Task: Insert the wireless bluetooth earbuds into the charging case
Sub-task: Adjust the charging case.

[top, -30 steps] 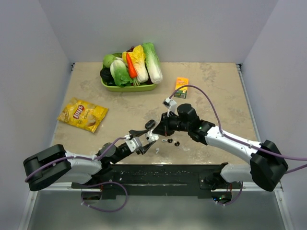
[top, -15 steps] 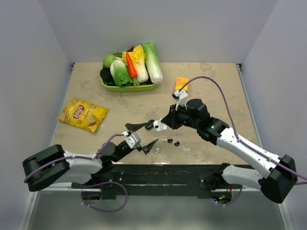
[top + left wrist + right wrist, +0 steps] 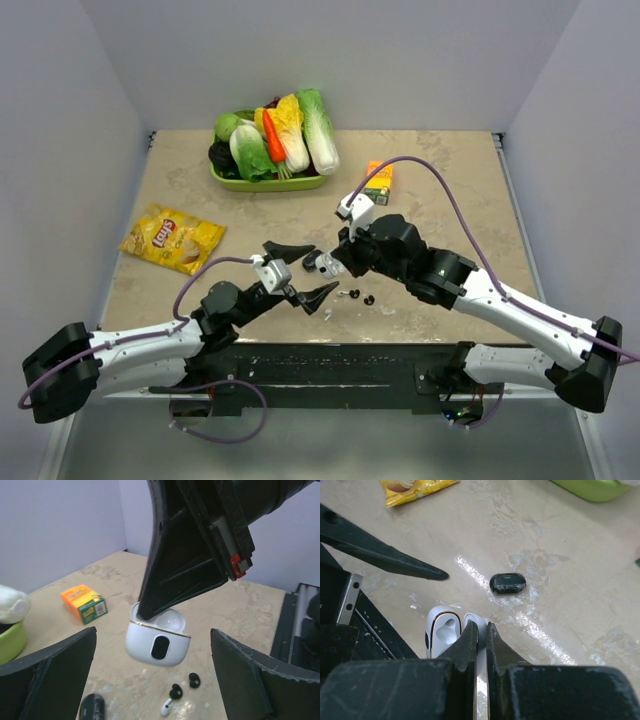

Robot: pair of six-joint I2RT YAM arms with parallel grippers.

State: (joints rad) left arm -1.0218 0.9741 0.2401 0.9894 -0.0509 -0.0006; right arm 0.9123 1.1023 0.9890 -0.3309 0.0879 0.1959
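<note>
The white charging case [image 3: 157, 644] hangs open above the table, its empty cavity [image 3: 441, 630] showing. My right gripper [image 3: 482, 627] is shut on its lid [image 3: 475, 621]; from above the case [image 3: 324, 264] sits at the tip of the right gripper [image 3: 335, 260]. My left gripper [image 3: 152, 631] is open wide, its fingers [image 3: 60, 665] to either side of the case without touching it; from above the left gripper [image 3: 308, 272] is just left of the case. Two black earbuds [image 3: 175, 691] [image 3: 194, 681] and two white ones [image 3: 166, 708] lie on the table below, also seen from above [image 3: 361, 297].
A small black oval object [image 3: 507, 583] lies on the table near the case. A green tray of vegetables [image 3: 265, 182] stands at the back, an orange carton [image 3: 378, 182] to its right, a yellow chips bag [image 3: 172, 238] at the left.
My left gripper has opened wide and moved up and forward, so its fingers now flank the case. The right gripper still holds the case, shifted slightly.
</note>
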